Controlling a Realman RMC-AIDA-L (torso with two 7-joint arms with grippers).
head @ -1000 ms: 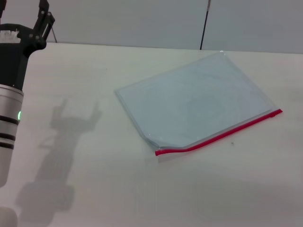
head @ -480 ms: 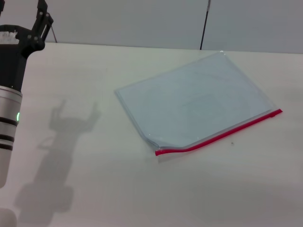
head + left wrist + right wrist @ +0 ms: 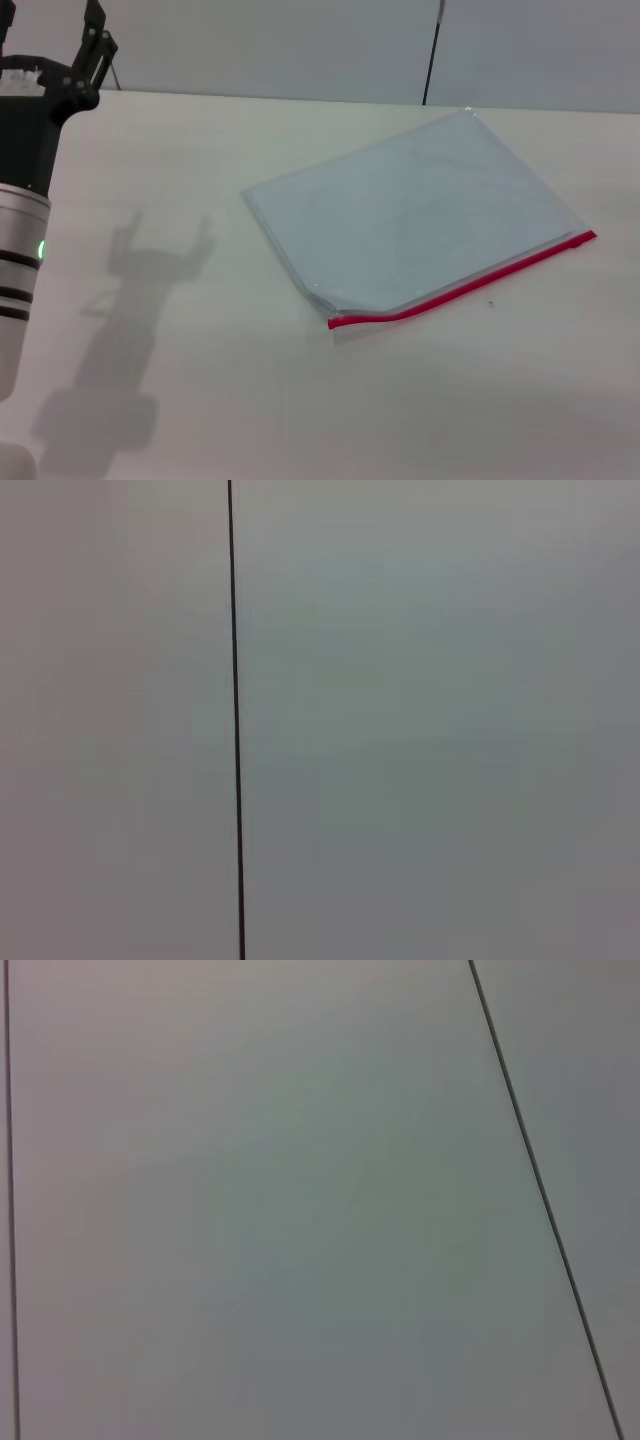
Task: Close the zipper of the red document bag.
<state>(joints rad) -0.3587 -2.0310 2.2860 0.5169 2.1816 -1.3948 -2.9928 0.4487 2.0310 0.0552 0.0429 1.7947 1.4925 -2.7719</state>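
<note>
Clear document bag (image 3: 415, 215) lies flat on the desk (image 3: 200, 400). Zipper (image 3: 465, 282) runs along the bag's near edge. Left gripper (image 3: 52, 45) is raised well left of the bag, fingers (image 3: 96, 40) spread apart. Right gripper unseen.

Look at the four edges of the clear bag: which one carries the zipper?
The long edge nearest the camera: the zipper is a red strip there, while the bag has plain clear edges elsewhere.
</note>
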